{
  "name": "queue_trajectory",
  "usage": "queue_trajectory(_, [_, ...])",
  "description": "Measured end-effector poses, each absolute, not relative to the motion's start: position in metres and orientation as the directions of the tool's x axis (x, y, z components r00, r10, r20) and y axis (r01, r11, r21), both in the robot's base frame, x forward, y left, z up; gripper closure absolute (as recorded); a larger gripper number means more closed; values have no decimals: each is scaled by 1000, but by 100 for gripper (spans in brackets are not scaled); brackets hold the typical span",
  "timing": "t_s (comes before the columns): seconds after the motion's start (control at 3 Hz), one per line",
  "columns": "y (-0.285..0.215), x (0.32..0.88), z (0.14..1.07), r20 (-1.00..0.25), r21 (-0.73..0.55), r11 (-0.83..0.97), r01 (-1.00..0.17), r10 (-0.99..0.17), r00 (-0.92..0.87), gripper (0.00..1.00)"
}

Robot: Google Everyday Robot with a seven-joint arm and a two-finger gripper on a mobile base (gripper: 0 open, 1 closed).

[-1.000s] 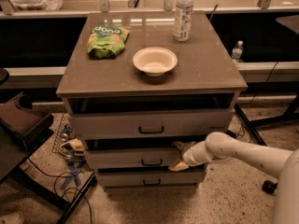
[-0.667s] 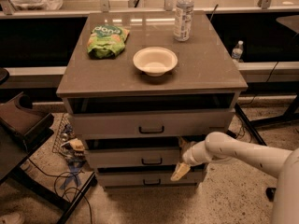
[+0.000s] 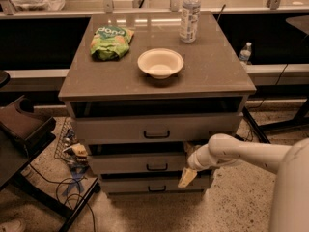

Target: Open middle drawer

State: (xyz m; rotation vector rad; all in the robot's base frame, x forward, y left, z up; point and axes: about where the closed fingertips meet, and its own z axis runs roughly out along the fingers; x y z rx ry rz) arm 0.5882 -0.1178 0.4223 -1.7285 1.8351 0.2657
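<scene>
Camera view showed my gripper (image 3: 186, 178) low down in front of the grey cabinet (image 3: 217, 71), at the right end of the middle drawer (image 3: 125, 164). I could not tell if my gripper was open or closed, and I saw nothing held in it. The middle drawer sat between the top drawer (image 3: 111, 128) and the bottom drawer (image 3: 130, 186). Its small black handle (image 3: 157, 167) was in the middle of its front. It was off to the left of my gripper and apart from it.

I thought the job was only starting, because the drawer looked mostly in. To do it well, I thought I should go to the black handle, not the end of the drawer. I should line up right at it, get a full hold, and pull straight back. Pulling sideways could make the drawer stick. I also had to be sure it was the middle one, since the three handles looked alike and sat close together. A slow pull seemed best, so the things on top would not shake.

On top of the cabinet were a green snack bag (image 3: 111, 41), a white bowl (image 3: 160, 63) and a water bottle (image 3: 189, 13). All were well away from my gripper. The floor was speckled, with wires (image 3: 76, 176) lying left of the cabinet. A dark seat (image 3: 19, 127) stood on the left. A small bottle (image 3: 245, 52) stood on the ledge behind, at the right.
</scene>
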Motion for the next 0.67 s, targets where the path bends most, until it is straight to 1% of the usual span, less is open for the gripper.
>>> queue_trajectory(0.33, [-130, 582, 432, -421, -254, 89, -963, -907, 27, 0])
queue_trajectory(0.67, [-131, 579, 430, -399, -240, 82, -967, -917, 22, 0])
